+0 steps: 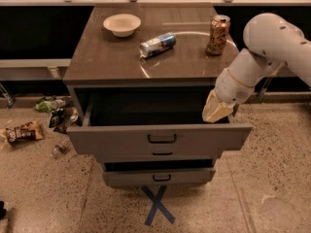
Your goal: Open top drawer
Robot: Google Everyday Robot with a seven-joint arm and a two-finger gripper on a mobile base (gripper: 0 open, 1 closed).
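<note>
The top drawer is the wide grey one under the brown cabinet top. It stands pulled well out, its dark inside showing. A small black bar handle sits at the centre of its front panel. My gripper, cream-coloured at the end of the white arm, is at the drawer's right end, just above and behind the top edge of the front panel. Whether it touches the panel is unclear.
On the cabinet top are a white bowl, a can lying on its side and an upright can. Below are two narrower drawers. A blue tape X marks the floor. Wrappers lie at left.
</note>
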